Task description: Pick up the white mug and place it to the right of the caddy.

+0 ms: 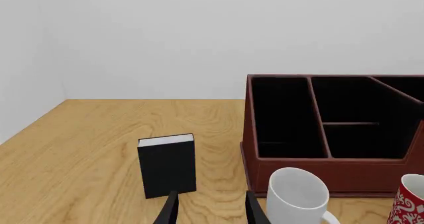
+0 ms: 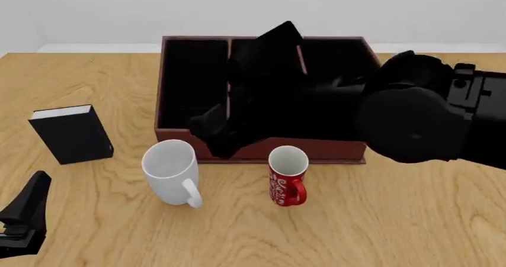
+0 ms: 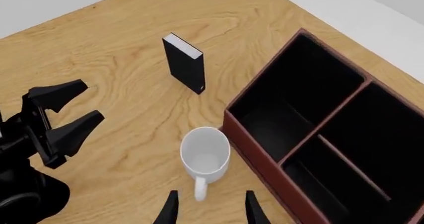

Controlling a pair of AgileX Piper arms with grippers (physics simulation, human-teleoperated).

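Note:
The white mug (image 2: 170, 171) stands upright on the table just in front of the caddy's (image 2: 183, 77) left front corner, its handle turned toward the near edge. My right gripper (image 2: 217, 138) hangs open above the caddy's front wall, a little behind and to the right of the mug. In the right wrist view the white mug (image 3: 205, 157) sits just ahead of the open fingertips (image 3: 171, 211), beside the caddy (image 3: 318, 134). My left gripper (image 2: 33, 190) is open and empty at the near left. The left wrist view shows the white mug (image 1: 298, 194) and the caddy (image 1: 331, 119).
A small black book (image 2: 71, 134) stands upright left of the caddy. A red mug (image 2: 287, 175) with white lettering stands in front of the caddy, right of the white mug. My bulky right arm (image 2: 419, 110) crosses over the caddy's right side.

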